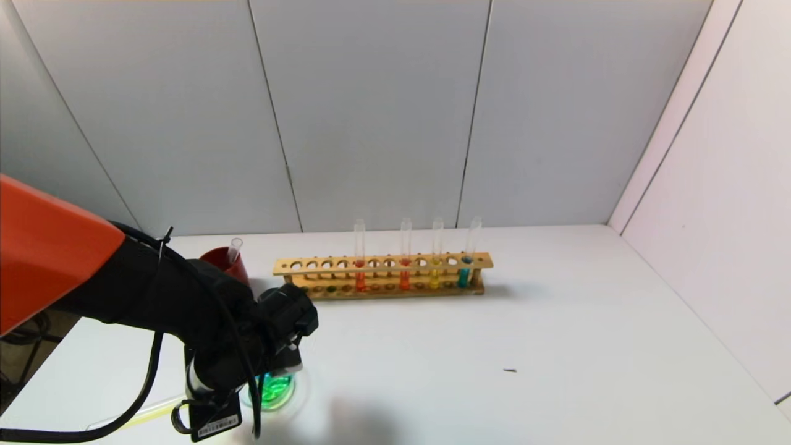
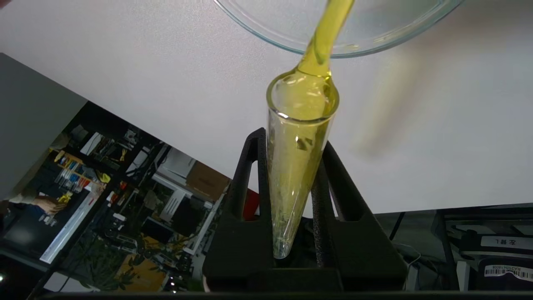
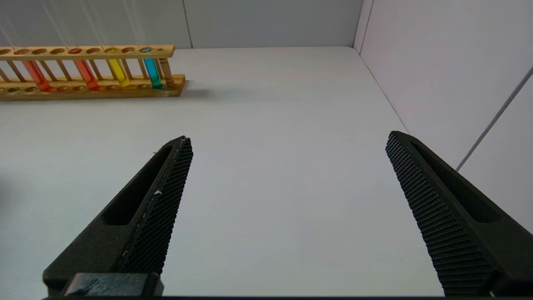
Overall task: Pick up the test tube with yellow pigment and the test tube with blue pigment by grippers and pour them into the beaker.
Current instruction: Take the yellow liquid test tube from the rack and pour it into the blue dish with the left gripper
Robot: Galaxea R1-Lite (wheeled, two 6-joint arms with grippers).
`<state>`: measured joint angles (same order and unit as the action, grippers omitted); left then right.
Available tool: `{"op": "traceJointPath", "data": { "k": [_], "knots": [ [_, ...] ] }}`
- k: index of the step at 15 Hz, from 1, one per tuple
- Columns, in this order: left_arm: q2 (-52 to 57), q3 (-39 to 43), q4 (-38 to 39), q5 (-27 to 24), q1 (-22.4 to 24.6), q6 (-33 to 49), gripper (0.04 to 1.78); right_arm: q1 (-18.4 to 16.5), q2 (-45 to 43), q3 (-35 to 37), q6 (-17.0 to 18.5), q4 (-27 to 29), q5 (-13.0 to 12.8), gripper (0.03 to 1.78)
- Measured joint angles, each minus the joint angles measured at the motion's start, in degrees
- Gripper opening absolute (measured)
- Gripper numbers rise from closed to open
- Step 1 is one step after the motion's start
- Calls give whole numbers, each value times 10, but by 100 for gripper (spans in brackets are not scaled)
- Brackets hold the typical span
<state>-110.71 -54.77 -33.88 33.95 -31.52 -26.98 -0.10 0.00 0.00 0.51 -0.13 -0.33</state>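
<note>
My left gripper [image 2: 293,141] is shut on the test tube with yellow pigment [image 2: 297,175]. The tube is tipped mouth-first toward the beaker [image 2: 266,35], and a lime-yellow stream [image 2: 327,33] runs from its mouth over the rim. In the head view the left gripper [image 1: 278,369] hangs over the beaker [image 1: 276,390] at the table's front left, and the liquid in it glows green. A tube with teal liquid shows. My right gripper [image 3: 289,137] is open and empty, over bare table, out of the head view.
A wooden rack [image 1: 383,264] stands at the back with two orange-red tubes, a golden-yellow tube [image 1: 435,275] and a teal tube [image 1: 463,275]. A dark red cup [image 1: 230,262] behind my left arm holds a clear empty tube [image 1: 235,249]. Walls close the back and right.
</note>
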Motion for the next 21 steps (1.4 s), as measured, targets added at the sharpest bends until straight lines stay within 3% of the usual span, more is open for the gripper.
{"op": "traceJointPath", "data": {
  "k": [21],
  "knots": [
    [-84, -149, -216, 20, -18, 2, 31, 0, 0, 0, 0, 0, 0, 170]
  ]
}}
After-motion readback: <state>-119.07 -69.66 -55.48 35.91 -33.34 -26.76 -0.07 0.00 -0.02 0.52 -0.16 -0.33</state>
